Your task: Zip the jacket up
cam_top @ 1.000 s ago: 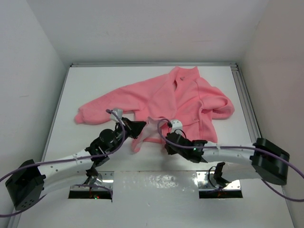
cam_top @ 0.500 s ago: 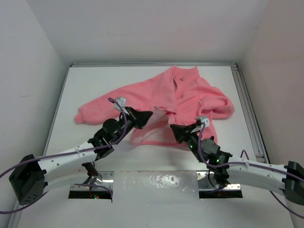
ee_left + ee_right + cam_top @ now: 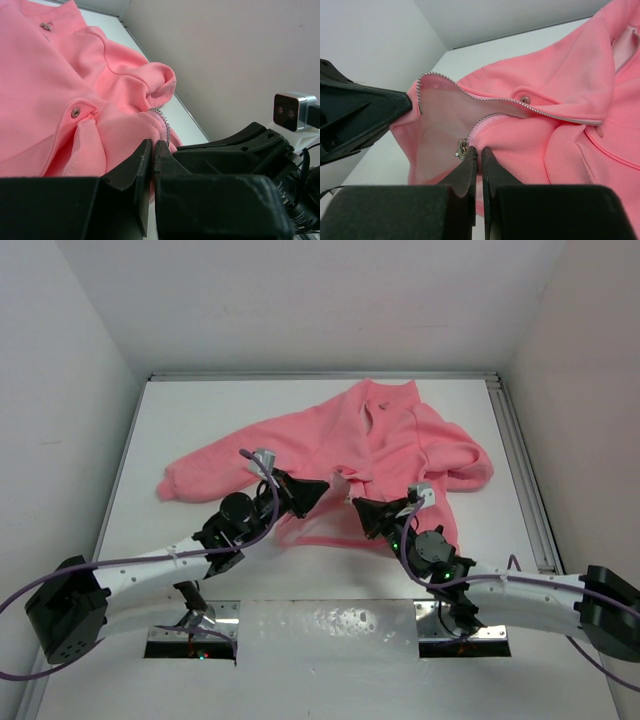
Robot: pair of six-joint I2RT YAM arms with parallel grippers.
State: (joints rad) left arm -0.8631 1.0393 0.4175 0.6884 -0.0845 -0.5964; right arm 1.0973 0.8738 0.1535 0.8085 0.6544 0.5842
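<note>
Alignment of the two zipper halves is judged to be the step in hand. Nearest, the right gripper (image 3: 479,150) is clamped on the hem of the jacket (image 3: 400,440) beside the slider (image 3: 462,148). The left gripper (image 3: 318,487) is pinched shut on the opposite toothed edge (image 3: 427,76). Beyond, the body is spread unzipped on the table (image 3: 200,410). Next, that edge's lower end must be seated in the slider.

The jacket (image 3: 560,90) runs off the right edge of the right wrist view. The right pincer (image 3: 479,150) hides the cloth it pinches. From above, the zipper pull (image 3: 462,148) is just a small bright speck
</note>
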